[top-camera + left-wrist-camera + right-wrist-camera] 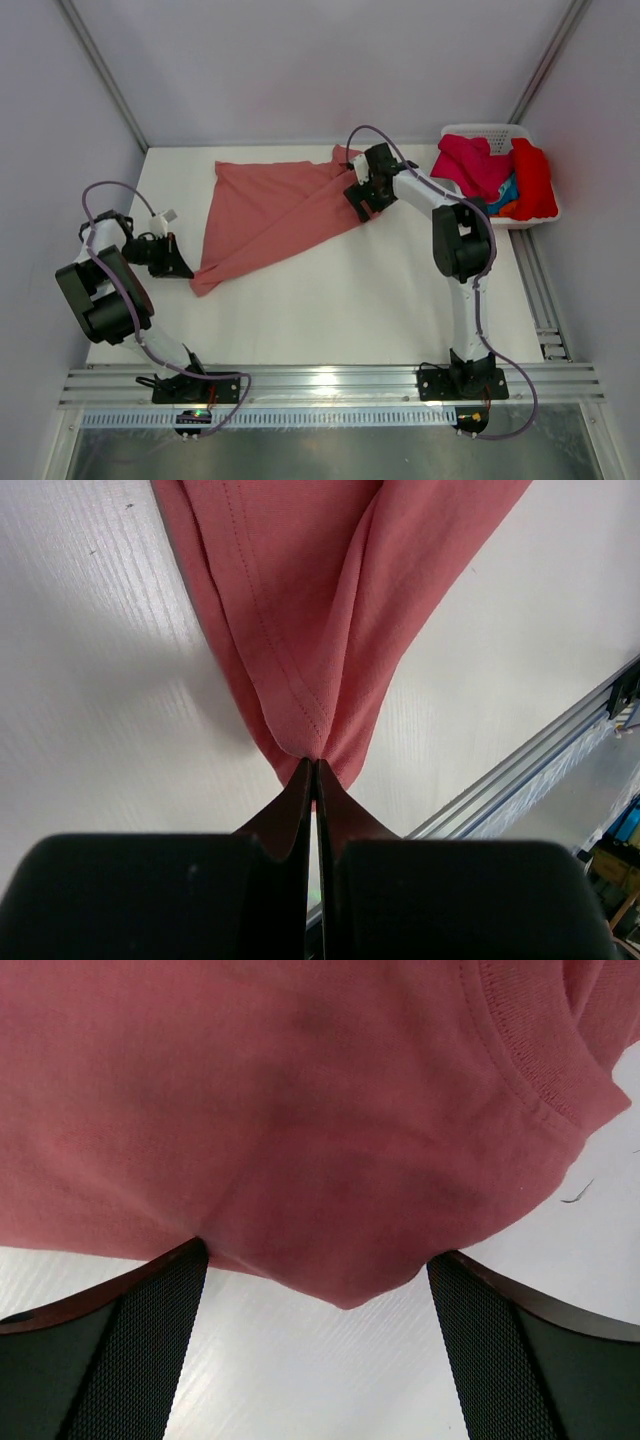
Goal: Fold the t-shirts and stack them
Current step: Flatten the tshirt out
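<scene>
Broadly: across the white table point(350, 300), toward the far edge and left of centre, a salmon t-shirt point(270, 210) in a rough, rumpled triangle, partly doubled over itself, one tapered corner trailing toward the left edge. In the far right corner, a white plastic basket point(455, 131) heaped with a magenta shirt point(470, 165), a bright red shirt point(536, 180) and scraps of a blue shirt point(506, 188) and an orange shirt point(500, 208), none yet folded.

Soft, thin knit by the look of it. Probably light and limp, apt to sag, stretch and bunch rather than move as one sheet. Best taken at hems, seams or the ribbed collar point(530, 1050), where doubled stitching offers a firmer bite. Two well-spaced holds needed to keep an edge taut.

At the left edge, left gripper point(313, 770) pressed fully together, no gap showing, pinching the very tip of that trailing corner, stitched hem running right into it. At the shirt's right end, near the far edge, right gripper point(315, 1260) spread wide, gripping nothing, a rounded fold beside the collar sitting between its fingers point(130, 1330). Left gripper clear of the tabletop, right one low, its contact impossible to judge.
</scene>
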Tool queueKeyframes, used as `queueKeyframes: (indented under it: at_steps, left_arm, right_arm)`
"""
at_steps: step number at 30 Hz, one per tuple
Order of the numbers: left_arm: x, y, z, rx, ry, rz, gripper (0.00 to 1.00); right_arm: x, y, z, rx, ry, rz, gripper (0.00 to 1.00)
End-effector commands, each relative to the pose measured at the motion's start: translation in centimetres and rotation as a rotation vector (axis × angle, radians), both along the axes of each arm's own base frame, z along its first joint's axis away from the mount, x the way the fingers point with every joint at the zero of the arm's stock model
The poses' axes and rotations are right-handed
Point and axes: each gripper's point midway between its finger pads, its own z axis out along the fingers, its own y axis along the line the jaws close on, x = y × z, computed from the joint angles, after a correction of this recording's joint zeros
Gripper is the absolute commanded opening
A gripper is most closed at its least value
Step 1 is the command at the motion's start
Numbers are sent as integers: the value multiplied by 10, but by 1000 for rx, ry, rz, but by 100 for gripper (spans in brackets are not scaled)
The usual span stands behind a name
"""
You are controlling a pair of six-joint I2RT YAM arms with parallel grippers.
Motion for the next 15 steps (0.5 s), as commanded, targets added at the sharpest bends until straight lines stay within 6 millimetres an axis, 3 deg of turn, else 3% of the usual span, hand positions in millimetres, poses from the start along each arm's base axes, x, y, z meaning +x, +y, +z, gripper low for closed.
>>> queueKeyframes:
  at_steps: [1,3,4,5,7,8,13,14,15]
  left_arm:
    - [1,3,4,30,-40,0,0]
    - [1,3,4,26,-42,0,0]
    - [1,3,5,25,-44,0,0]
    - [1,3,5,26,-43,2,0]
    - [2,5,7,35,-46,-3,0]
    - [2,5,9,37,-49,-5,0]
    - [12,11,29,66,-103,-21,0]
    - [11,9,35,58,-105,-24,0]
    - [18,11,46,62,-138,-30,0]
  right_arm:
    - [24,1,23,-2,-81,-50,94]
    - [26,1,17,-10,-66,-52,86]
    - [23,0,14,-14,-44,-53,68]
    - [21,2,12,-11,-33,-51,31]
    - [14,6,12,14,-1,-31,9]
    - [11,7,14,21,5,-14,3]
    - [-11,-1,38,14,-13,15,3]
    - [-12,-5,66,17,-72,22,3]
    - [-17,-12,73,-4,-90,16,3]
